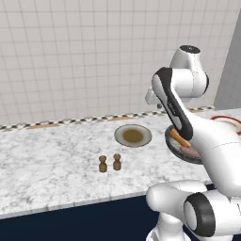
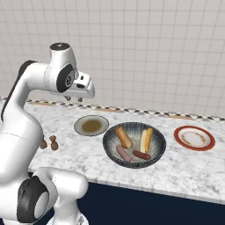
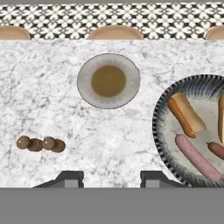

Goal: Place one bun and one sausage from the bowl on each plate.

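We see gripper (image 3: 111, 177) released, holding nothing, high above table (image 3: 52, 109). Bowl (image 3: 158, 131) lies right of grey plate (image 3: 108, 80); nearest bun (image 3: 186, 113) inside, long axis probably diagonal, off gripper's right.

The marble counter (image 2: 184, 169) bears the bowl (image 2: 134, 144), grey plate (image 2: 91, 125), red-rimmed plate (image 2: 194, 137) and two brown shakers (image 1: 109, 163).
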Motion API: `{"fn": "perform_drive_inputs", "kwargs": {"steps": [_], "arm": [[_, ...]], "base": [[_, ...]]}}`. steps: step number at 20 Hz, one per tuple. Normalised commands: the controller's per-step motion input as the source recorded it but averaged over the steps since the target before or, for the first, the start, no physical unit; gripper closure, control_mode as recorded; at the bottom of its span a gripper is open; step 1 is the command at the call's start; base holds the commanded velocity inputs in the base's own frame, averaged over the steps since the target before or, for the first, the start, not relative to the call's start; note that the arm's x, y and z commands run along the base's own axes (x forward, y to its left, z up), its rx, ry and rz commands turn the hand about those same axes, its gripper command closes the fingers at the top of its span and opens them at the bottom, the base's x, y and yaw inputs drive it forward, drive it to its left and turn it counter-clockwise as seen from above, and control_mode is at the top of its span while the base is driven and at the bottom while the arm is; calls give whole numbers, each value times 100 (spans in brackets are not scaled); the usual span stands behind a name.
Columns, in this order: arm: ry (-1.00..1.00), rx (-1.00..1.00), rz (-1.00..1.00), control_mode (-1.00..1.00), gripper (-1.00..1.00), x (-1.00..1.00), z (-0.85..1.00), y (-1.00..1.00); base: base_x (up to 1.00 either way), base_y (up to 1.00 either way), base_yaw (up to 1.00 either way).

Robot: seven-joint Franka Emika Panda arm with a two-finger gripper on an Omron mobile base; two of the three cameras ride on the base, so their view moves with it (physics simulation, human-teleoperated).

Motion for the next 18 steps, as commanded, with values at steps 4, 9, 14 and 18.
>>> {"fn": "perform_drive_inputs", "kwargs": {"steps": [4, 9, 14, 18], "arm": [[-1, 8, -5, -100, -100, -4, -10, -48], [0, 3, -6, -100, -100, 6, -22, -100], [2, 0, -2, -100, -100, 7, -25, -100], [19, 0, 4, -100, -100, 16, -66, -100]], "base": [[0, 0, 0], [0, 0, 0], [0, 0, 0], [0, 0, 0]]}}
